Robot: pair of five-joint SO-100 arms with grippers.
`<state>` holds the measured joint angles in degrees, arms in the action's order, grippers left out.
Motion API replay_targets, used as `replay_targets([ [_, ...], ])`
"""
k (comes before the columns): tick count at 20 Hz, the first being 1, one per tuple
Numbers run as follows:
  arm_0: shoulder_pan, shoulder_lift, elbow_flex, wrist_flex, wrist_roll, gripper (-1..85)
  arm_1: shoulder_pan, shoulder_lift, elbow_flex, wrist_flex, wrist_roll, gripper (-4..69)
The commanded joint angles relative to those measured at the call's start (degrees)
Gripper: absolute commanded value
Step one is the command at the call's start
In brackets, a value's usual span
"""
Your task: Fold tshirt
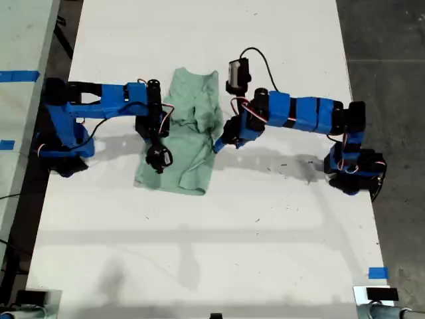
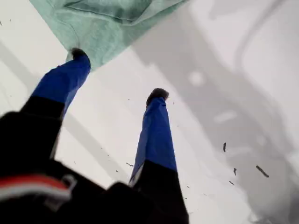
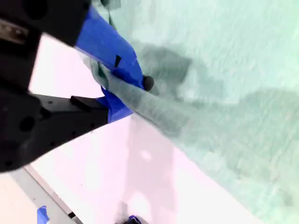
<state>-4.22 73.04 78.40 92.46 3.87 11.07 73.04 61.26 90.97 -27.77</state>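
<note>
White worktop [image 1: 265,232], long and narrow, is filling the exterior view from top to bottom, with dark floor [image 1: 392,40] showing past its edge at the exterior view's right and a strip of blue tape [image 1: 377,272] sitting near the worktop's corner at that view's lower right. Item: the tshirt [image 1: 189,100], pale mint green, is lying on the worktop's far half, nearer the edge at the exterior view's left than the opposite one. Its long axis is running from the far edge toward the near edge, leaning slightly; the narrower end is pointing toward the exterior view's top, the broader end toward its bottom, and the middle is bunching into creases. Which end is the neck cannot be told. Item: my first gripper [image 1: 220,143], on the arm reaching in from the exterior view's right, is standing released at the shirt's side edge. In the first wrist view its jaws [image 2: 119,73] are spreading wide, one blue finger [image 2: 156,126] resting over bare worktop and the other tip touching a corner of the cloth [image 2: 107,23]. Item: my second gripper [image 1: 159,157], on the arm coming from the exterior view's left, is pressing down on the shirt's opposite side. Its wrist view is showing it [image 3: 133,95] clenching a fold of the green fabric [image 3: 224,93], which is draping over the blue jaw.
</note>
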Motion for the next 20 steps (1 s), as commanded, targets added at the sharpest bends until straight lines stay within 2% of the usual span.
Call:
replay_targets([
  [1, 2.6, -7.4, -15.7, 4.2, 0.6, 0.0, -0.4, 5.4, -0.2, -1.1, -0.2, 24.2],
  [2, 3.0, -11.2, -21.0, 5.8, 0.9, 0.0, -0.4, 5.4, -0.2, -1.1, -0.2, 24.2],
  [5, 4.2, -18.1, -31.9, 4.9, 2.8, 0.0, -0.4, 5.4, -0.2, -1.1, -0.2, 24.1],
  [9, 4.4, -18.6, -28.8, -3.4, 5.4, 0.4, -0.6, 5.4, 0.1, -1.1, 0.2, 24.1],
  [11, 4.0, -22.3, -28.5, -4.5, 5.4, 4.3, -0.7, 5.5, 0.2, -1.1, 0.3, 24.1],
  [12, 3.8, -24.5, -28.5, -5.5, 5.4, 13.8, -0.8, 5.6, 0.4, -1.1, 0.4, 24.1],
  [15, 3.1, -29.9, -28.3, -8.9, 5.4, 23.4, -0.9, 6.0, 1.1, -1.1, 0.4, 24.1],
  [17, 3.0, -30.0, -29.0, -7.1, 5.2, 25.5, -0.9, 6.9, 2.2, -1.1, 0.6, 24.1],
  [20, 3.2, -21.9, -28.9, 0.3, 4.7, 26.3, -0.4, 8.4, 4.5, -1.7, 0.5, 24.1],
])
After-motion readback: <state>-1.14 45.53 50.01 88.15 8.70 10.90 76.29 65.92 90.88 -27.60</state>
